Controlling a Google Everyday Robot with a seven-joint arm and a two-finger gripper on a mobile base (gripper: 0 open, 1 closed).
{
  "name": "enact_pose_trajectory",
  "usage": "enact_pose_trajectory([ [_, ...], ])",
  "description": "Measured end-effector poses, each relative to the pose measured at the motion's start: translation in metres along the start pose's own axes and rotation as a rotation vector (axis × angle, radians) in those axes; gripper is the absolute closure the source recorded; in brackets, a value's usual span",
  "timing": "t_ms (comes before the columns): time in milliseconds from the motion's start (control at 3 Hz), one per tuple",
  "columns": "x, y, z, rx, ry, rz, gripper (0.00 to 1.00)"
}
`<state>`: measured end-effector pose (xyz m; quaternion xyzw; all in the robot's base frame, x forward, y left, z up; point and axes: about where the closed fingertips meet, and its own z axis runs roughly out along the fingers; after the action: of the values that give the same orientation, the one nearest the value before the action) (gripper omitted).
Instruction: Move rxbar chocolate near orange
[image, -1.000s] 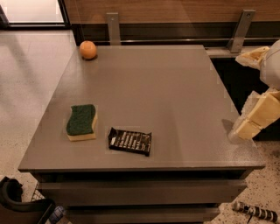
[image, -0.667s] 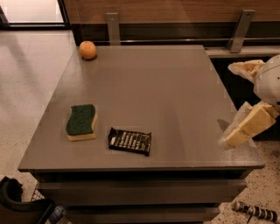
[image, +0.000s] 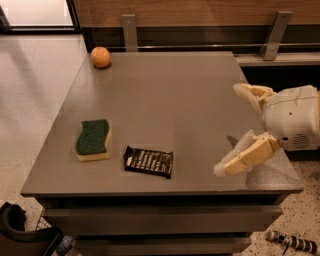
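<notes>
The rxbar chocolate (image: 148, 161), a flat black wrapper with white lettering, lies near the front edge of the grey table (image: 170, 100). The orange (image: 100, 56) sits at the table's far left corner. My gripper (image: 232, 127) hangs over the table's right side, well to the right of the bar. It is open and empty, with one cream finger (image: 243, 155) low near the front and the other (image: 252, 93) further back.
A green-and-yellow sponge (image: 93, 139) lies just left of the bar. Two metal brackets (image: 129, 31) stand against the wooden wall behind the table. A dark object (image: 20, 232) sits on the floor at the front left.
My gripper has moved left, from the table's right edge in over the tabletop. The bar, sponge and orange have not moved.
</notes>
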<state>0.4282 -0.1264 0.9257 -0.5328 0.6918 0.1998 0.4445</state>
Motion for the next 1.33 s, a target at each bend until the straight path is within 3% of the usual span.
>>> enact_pose_trajectory([
  [333,-0.013,0.004,0.006,-0.004,-0.068,0.008,0.00],
  [1000,-0.015,0.008,0.016,-0.017,-0.047,0.010,0.00],
  [1333,-0.017,0.016,0.038,-0.033,-0.038,0.019,0.00],
])
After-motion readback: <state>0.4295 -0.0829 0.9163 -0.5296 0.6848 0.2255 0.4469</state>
